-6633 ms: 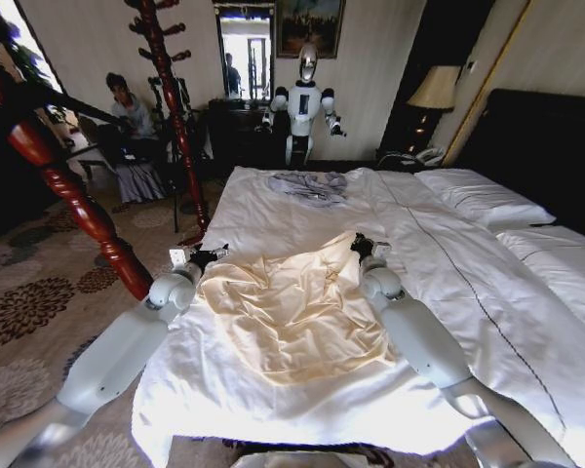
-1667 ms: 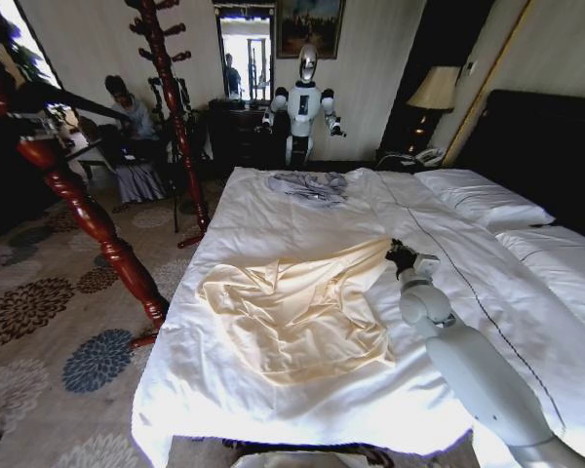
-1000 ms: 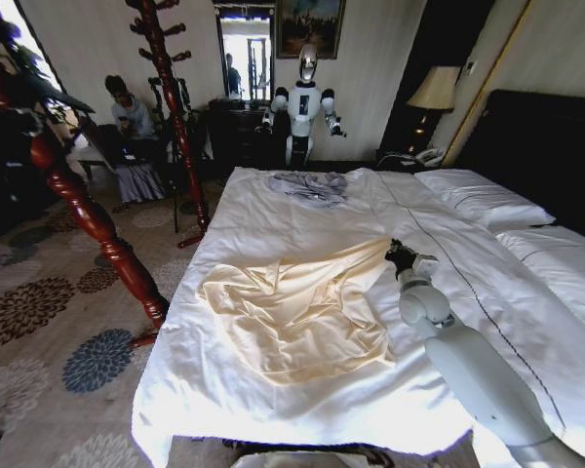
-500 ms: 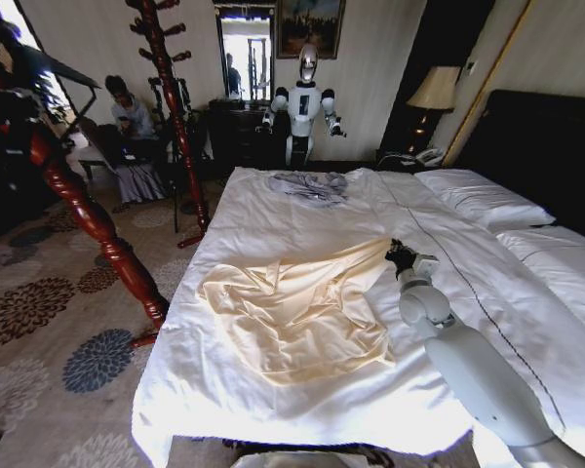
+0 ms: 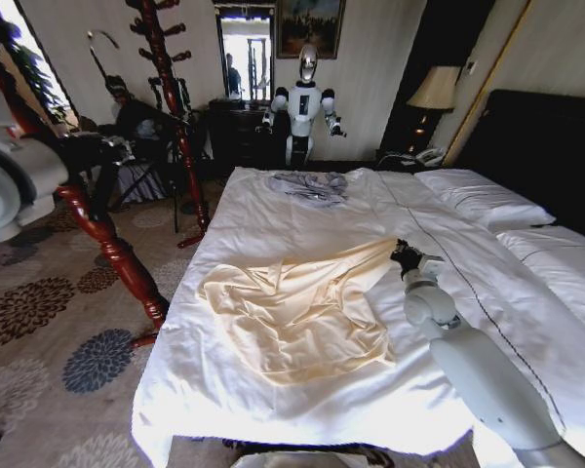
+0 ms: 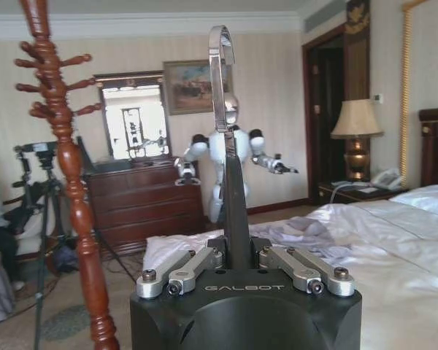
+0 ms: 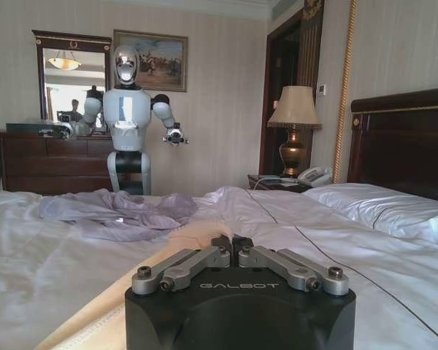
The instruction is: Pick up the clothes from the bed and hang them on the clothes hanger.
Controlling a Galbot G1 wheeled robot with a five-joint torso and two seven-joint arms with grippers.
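- One big bed [image 5: 487, 283] takes up most of the head view: white duvet, pillows up by the dark headboard.
- The clothes [image 5: 297, 307], a pale cream shirt-like garment, lie spread and rumpled across the near half of the bed. One corner is drawn out toward the right hand. A smaller grey-blue garment [image 5: 310, 185] sits well apart near the far edge; not our target.
- A carved red-brown coat stand [image 5: 107, 239] leans through the left side of the view, off the bed.
- The left arm is raised off to the left, above the carpet. The left hand [image 6: 244, 271] has its fingers together, clamped on the stem of the clothes hanger [image 6: 226, 153], silver hook pointing up.
- The right hand [image 5: 404, 255] rests low on the bed at the drawn-out corner of the clothes. Its fingers look closed in the wrist view, with cream fabric right under the hand, but I can't tell for sure whether any cloth is pinched.
- My take on doing this step well: keep the hanger level and steady, lift the held corner slowly so the garment opens without dragging the duvet, then bring the hanger's shoulder to the neckline.
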